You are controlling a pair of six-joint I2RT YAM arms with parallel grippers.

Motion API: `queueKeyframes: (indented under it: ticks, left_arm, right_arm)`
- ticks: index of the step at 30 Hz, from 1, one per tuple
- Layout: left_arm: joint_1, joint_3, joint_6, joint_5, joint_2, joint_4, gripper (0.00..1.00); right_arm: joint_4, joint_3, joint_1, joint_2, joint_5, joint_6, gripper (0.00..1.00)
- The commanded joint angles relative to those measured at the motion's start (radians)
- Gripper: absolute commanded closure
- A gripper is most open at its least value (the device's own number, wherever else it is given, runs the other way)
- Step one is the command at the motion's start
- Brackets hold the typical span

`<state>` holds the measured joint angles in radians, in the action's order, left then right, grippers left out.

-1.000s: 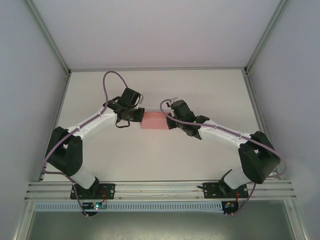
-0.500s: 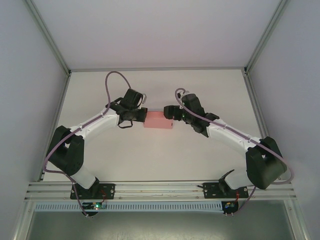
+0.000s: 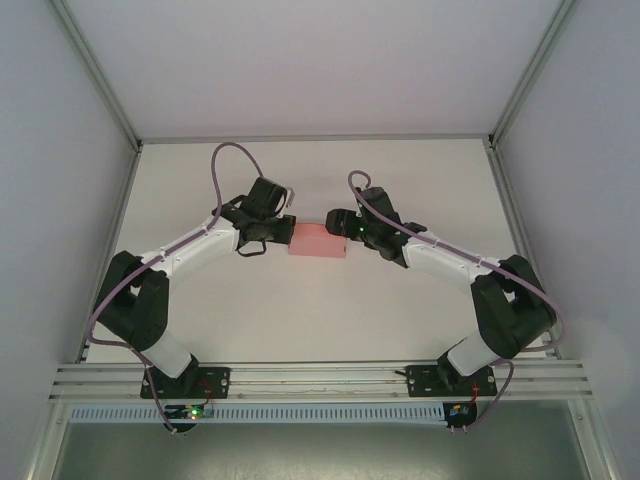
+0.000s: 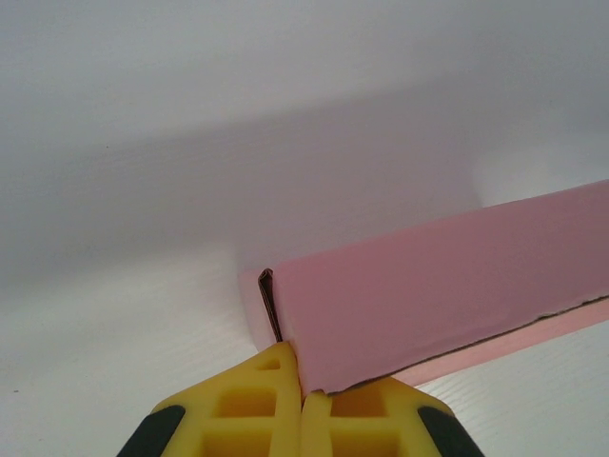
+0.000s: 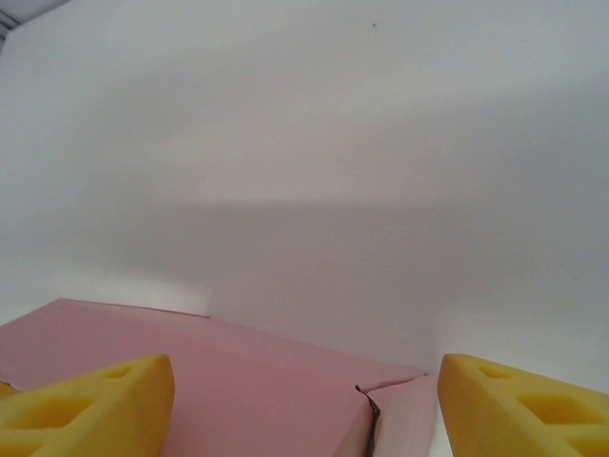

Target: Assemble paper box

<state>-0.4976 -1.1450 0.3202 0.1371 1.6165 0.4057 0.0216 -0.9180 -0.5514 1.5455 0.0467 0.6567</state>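
**Top view.** The box (image 3: 318, 241) lies at mid-table (image 3: 300, 330), between the two grippers. The left gripper (image 3: 287, 232) meets its left end. The right gripper (image 3: 340, 226) sits at its right end.

**Left wrist view.** The left gripper (image 4: 303, 386) is pinched tight on a thin wall edge of the box (image 4: 438, 286), fingers (image 4: 252, 409) pressed together with only card between them. A dark slit (image 4: 267, 305) at the near corner shows layered card there.

**Right wrist view.** The right gripper (image 5: 304, 409) stands wide and holds nothing, with one finger on each side of the box (image 5: 238, 381) end. A gapped seam (image 5: 366, 405) at the corner suggests a flap not fully seated.

**Procedure.** Use the left pinch as the anchor. Square the right fingers to the loose flap and press along its fold. Close gently, because thin card will likely buckle under a hard squeeze.

**Contents.** The box interior is hidden, so whether it holds anything cannot be told.
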Motion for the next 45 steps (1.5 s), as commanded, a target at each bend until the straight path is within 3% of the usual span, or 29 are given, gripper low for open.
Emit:
queueKeyframes:
  ticks: [1, 5, 11, 15, 20, 23, 25, 30, 31, 32, 39, 45]
  left_arm:
    - [-0.025, 0.055, -0.013, 0.062, 0.078, 0.149, 1.00]
    - [-0.028, 0.048, -0.036, 0.099, 0.064, 0.160, 0.98]
    - [-0.025, 0.003, -0.048, 0.162, 0.035, 0.198, 0.84]
    - [-0.023, -0.026, -0.054, 0.155, 0.015, 0.222, 0.65]
    - [-0.013, -0.044, -0.041, 0.157, 0.006, 0.232, 0.63]
    - [-0.006, -0.039, -0.022, 0.192, -0.011, 0.212, 0.53]
    - [-0.001, -0.036, -0.010, 0.203, -0.031, 0.199, 0.51]
    - [0.040, -0.019, 0.073, 0.235, -0.090, 0.166, 0.19]
    - [0.053, -0.013, 0.093, 0.256, -0.102, 0.151, 0.04]
    - [0.065, -0.006, 0.113, 0.274, -0.115, 0.135, 0.00]
    - [0.169, 0.097, 0.331, 0.364, -0.157, -0.073, 0.00]
    - [0.193, 0.158, 0.446, 0.491, -0.063, -0.318, 0.00]
  right_arm:
    - [0.011, 0.059, 0.005, 0.035, 0.013, 0.045, 0.28]
    - [0.029, 0.081, 0.005, 0.056, 0.027, 0.071, 0.35]
    - [0.077, 0.113, 0.004, 0.083, 0.045, 0.111, 0.42]
    - [0.114, 0.147, 0.004, 0.091, 0.041, 0.143, 0.45]
    - [0.137, 0.177, 0.004, 0.093, 0.030, 0.168, 0.48]
    - [0.141, 0.191, 0.005, 0.096, 0.022, 0.177, 0.50]
    - [0.142, 0.192, 0.007, 0.097, 0.022, 0.175, 0.52]
    - [0.146, 0.198, 0.007, 0.099, 0.016, 0.173, 0.53]
    - [0.147, 0.198, 0.006, 0.098, 0.015, 0.174, 0.53]
    - [0.146, 0.198, 0.007, 0.100, 0.018, 0.173, 0.53]
    - [0.159, 0.199, 0.008, 0.112, 0.022, 0.173, 0.53]
    - [0.167, 0.196, 0.008, 0.114, 0.029, 0.170, 0.53]
